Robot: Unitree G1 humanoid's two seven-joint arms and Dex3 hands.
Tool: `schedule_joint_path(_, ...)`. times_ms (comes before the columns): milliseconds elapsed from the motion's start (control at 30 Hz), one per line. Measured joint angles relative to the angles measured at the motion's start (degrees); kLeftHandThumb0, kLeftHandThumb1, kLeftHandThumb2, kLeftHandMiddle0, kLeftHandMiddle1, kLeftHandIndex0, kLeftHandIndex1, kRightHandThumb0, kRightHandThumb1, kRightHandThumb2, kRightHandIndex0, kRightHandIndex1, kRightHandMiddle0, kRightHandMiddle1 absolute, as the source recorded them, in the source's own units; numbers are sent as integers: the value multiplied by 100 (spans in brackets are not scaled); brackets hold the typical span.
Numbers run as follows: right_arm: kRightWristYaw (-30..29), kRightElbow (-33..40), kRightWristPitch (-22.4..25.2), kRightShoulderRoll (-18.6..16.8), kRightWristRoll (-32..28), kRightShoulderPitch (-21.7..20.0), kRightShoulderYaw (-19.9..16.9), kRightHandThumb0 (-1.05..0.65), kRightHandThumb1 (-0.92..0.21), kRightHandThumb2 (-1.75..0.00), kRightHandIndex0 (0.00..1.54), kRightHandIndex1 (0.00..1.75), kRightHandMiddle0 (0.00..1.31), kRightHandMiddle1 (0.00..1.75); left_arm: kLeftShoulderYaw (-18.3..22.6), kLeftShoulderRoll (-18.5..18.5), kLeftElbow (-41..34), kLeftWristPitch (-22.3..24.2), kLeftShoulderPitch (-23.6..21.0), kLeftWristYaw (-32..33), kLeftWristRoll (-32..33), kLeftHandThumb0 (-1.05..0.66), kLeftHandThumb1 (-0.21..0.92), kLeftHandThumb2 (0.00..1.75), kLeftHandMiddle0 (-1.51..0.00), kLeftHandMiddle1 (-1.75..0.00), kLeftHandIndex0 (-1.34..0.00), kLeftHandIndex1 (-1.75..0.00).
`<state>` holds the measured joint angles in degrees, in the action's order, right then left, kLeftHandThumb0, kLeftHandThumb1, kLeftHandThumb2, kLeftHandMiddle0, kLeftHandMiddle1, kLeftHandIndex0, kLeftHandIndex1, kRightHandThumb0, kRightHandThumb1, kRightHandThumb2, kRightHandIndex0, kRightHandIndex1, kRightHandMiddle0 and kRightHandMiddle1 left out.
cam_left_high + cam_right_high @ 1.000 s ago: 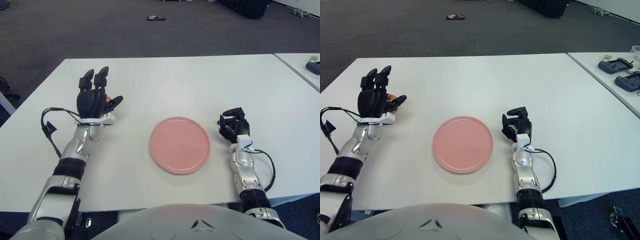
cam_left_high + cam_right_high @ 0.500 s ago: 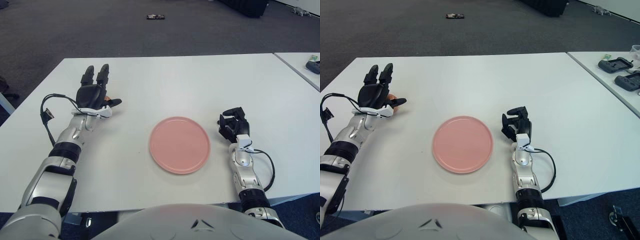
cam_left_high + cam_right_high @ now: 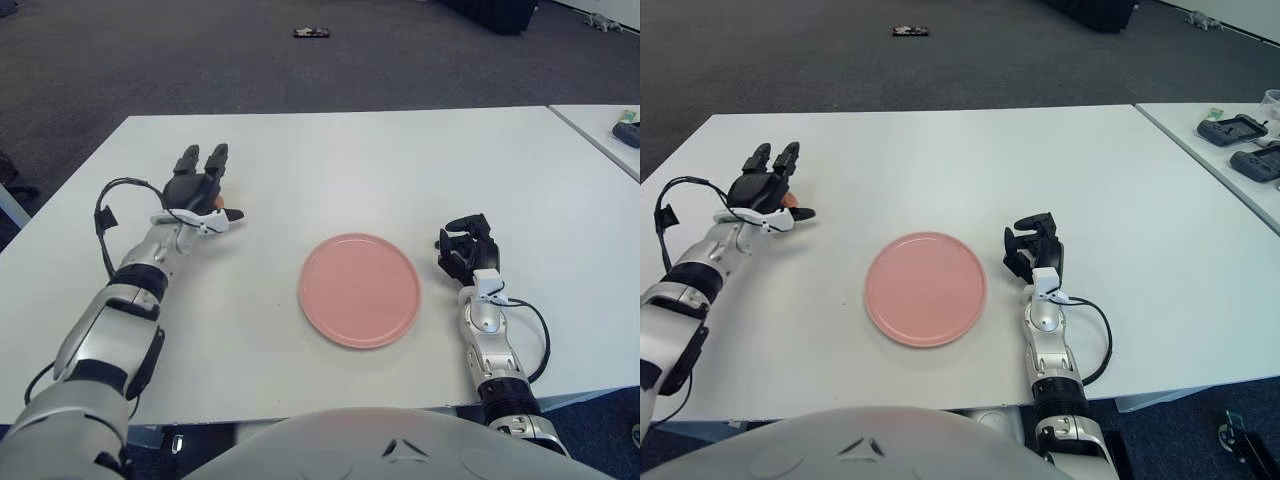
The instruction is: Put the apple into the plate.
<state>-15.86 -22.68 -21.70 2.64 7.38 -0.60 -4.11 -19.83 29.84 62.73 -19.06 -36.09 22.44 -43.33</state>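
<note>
Reaching out over the far left part of the white desk (image 3: 330,160), the left robot hand (image 3: 198,190) covers the apple (image 3: 215,201), of which only a small orange-red sliver shows beside the palm. Two fingers (image 3: 217,157) point away from the robot, the thumb sticks out to the right just above the desk surface, and the hand is draped over the fruit; it is open and does not grip the apple. The pink plate (image 3: 360,290) lies flat near the middle of the desk, well apart from the apple and to its right. The right robot hand (image 3: 1032,246) shows just beside the plate's right edge, its fingers curled in and holding nothing. Dark controllers (image 3: 1240,148) sit on a neighbouring table at the far right.
</note>
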Motion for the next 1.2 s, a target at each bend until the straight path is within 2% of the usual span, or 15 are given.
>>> schedule_joint_path(400, 10, 35, 15, 5, 2, 20, 1, -36, -77, -74, 63, 126, 28, 175, -254, -11, 470, 142, -179, -615, 54, -105, 77, 20, 0, 0, 0, 0)
schedule_joint_path(933, 32, 70, 29, 10, 1, 43, 4, -36, -80, -70, 64, 124, 26, 175, -271, -62, 878, 274, -324, -662, 418, -105, 80, 21, 0, 0, 0, 0)
schedule_joint_path(1200, 35, 73, -8, 14, 7, 59, 12, -36, -79, -71, 66, 121, 27, 175, -259, -77, 1187, 507, -455, -830, 577, -105, 82, 21, 0, 0, 0, 0)
